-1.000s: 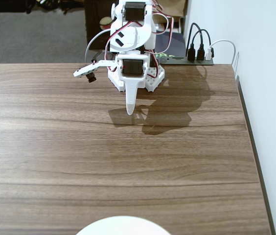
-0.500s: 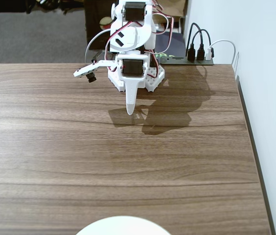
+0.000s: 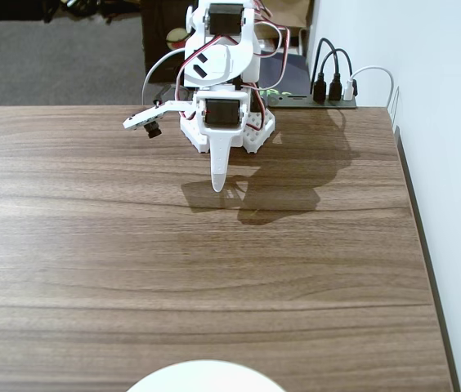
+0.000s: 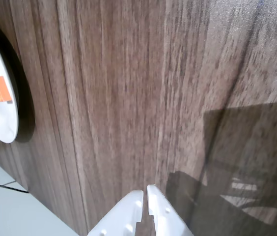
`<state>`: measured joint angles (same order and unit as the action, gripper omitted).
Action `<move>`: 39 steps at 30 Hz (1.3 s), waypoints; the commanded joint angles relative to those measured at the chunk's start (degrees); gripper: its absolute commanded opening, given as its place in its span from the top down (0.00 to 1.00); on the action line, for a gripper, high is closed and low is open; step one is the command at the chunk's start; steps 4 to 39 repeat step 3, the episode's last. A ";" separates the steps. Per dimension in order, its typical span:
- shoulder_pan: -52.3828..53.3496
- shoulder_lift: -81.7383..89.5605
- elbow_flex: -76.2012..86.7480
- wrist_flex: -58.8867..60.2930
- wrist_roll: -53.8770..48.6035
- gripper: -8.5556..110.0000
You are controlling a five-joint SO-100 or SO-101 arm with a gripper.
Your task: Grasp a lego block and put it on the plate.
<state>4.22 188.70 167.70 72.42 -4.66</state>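
In the wrist view the small orange lego block (image 4: pixel 0 89) lies on the white plate (image 4: pixel 6 125) at the left edge. My white gripper (image 4: pixel 145 192) enters from the bottom of that view, shut with nothing between its fingers, far from the plate. In the fixed view the gripper (image 3: pixel 217 186) points down above the wooden table near the arm's base, and only the plate's rim (image 3: pixel 206 376) shows at the bottom edge; the block is out of that view.
The wooden table (image 3: pixel 91 245) spreads between arm and plate. Black and white cables and a power strip (image 3: pixel 333 90) sit at the back right. A white wall (image 3: pixel 451 163) runs along the table's right edge.
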 commanded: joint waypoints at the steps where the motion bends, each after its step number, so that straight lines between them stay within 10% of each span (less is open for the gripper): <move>1: -0.18 -0.18 -0.26 0.18 -0.35 0.92; 39: -0.18 -0.18 -0.26 0.18 -0.35 0.92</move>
